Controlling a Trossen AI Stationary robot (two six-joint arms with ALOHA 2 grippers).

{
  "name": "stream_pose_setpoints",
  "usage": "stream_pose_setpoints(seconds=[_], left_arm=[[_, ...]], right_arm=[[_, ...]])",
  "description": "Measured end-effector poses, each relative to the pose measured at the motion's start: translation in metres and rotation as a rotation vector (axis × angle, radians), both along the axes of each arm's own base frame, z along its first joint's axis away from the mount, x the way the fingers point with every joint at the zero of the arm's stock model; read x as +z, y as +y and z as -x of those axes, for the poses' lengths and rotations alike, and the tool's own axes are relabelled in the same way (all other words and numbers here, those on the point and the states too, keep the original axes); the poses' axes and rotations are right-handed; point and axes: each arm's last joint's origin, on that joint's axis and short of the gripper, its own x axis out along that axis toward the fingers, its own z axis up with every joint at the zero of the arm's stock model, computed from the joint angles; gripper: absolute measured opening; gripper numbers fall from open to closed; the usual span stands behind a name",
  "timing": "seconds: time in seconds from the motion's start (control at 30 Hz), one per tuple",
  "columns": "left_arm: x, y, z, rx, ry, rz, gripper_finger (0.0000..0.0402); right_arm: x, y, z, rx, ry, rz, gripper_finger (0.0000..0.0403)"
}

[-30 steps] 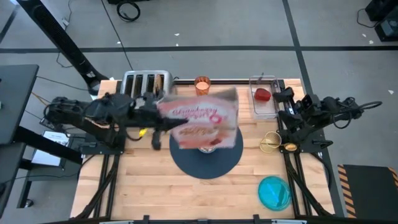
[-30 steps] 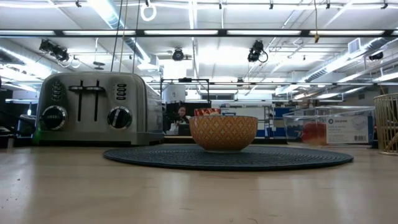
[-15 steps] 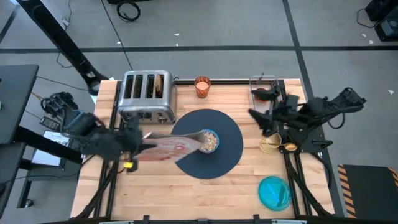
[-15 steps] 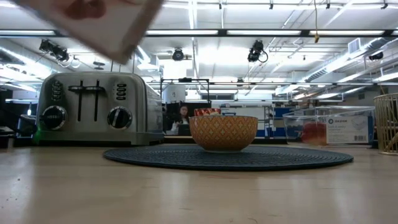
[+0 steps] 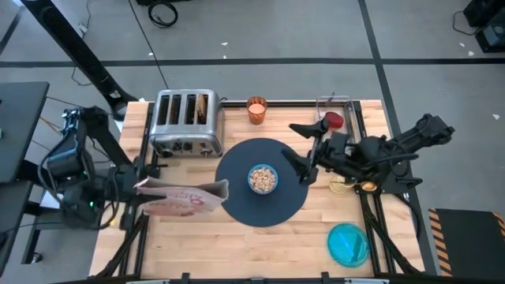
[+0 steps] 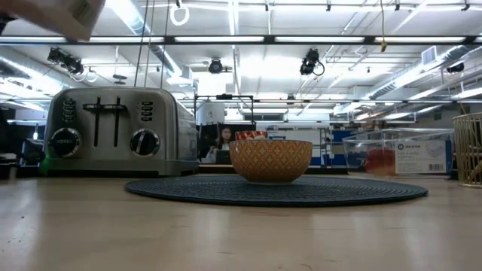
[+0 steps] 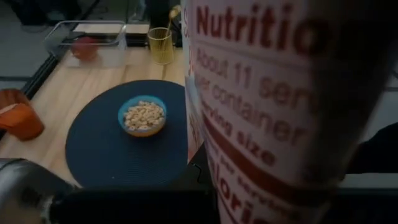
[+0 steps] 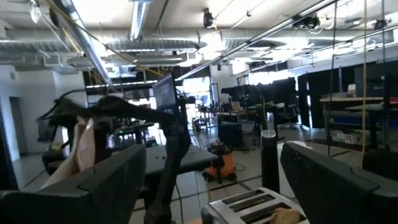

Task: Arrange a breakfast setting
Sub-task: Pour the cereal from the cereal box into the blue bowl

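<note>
Landmark: toaster [image 5: 186, 122], silver, several slots on top, at the back left of the wooden table [image 5: 197, 244].

- Toaster front seen in the low view [image 6: 111, 129]: two round knobs, lever slots, small buttons.
- Cereal box [image 5: 183, 197]: pink and white, held up in my left gripper in front of the toaster, near the table's left edge. In the left wrist view its nutrition panel [image 7: 273, 118] fills the right half, red print on white.
- Clear plastic container [image 5: 334, 122]: far right of the toaster, at the table's back right corner. Visible in the low view too [image 6: 397, 153].
- Wire holder [image 5: 344, 181]: gold, in front of the container, well right of the toaster.
- A person [image 6: 223, 139] sits in the room beyond the table, just right of the toaster.
</note>
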Motion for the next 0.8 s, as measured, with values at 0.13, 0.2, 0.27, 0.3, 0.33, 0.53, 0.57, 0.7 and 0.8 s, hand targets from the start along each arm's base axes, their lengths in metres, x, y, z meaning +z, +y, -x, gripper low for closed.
stream_pose_setpoints(seconds=[0.13, 0.2, 0.27, 0.3, 0.33, 0.53, 0.57, 0.7, 0.8], left_arm=[[-0.034, -0.017, 0.006, -0.019, -0.034, 0.053, 0.0004], [-0.051, -0.025, 0.006, -0.023, -0.052, 0.077, 0.0004], [-0.065, -0.032, 0.006, -0.039, -0.068, 0.095, 0.0004], [-0.071, -0.037, 0.006, -0.051, -0.076, 0.106, 0.0004], [-0.077, -0.041, 0.005, -0.066, -0.078, 0.115, 0.0004], [-0.102, -0.046, 0.004, -0.110, -0.088, 0.117, 0.0004], [-0.107, -0.045, 0.004, -0.108, -0.084, 0.111, 0.0004], [-0.133, -0.043, 0.006, -0.128, -0.035, 0.093, 0.0004], [-0.144, -0.046, 0.006, -0.177, -0.016, 0.115, 0.0005]], right_arm=[[0.003, 0.003, -0.006, -0.002, -0.018, -0.010, 0.0373], [0.005, 0.002, -0.009, -0.013, -0.023, -0.016, 0.0373], [0.007, 0.000, -0.009, -0.035, -0.022, -0.025, 0.0373], [0.008, -0.001, -0.009, -0.041, -0.026, -0.028, 0.0373], [0.008, -0.003, -0.010, -0.050, -0.029, -0.033, 0.0373], [0.008, -0.011, -0.011, -0.089, -0.040, -0.064, 0.0373], [0.008, -0.011, -0.012, -0.088, -0.040, -0.068, 0.0373], [0.007, -0.011, -0.012, -0.093, -0.039, -0.086, 0.0373], [0.006, -0.011, -0.011, -0.120, -0.029, -0.093, 0.0373]])
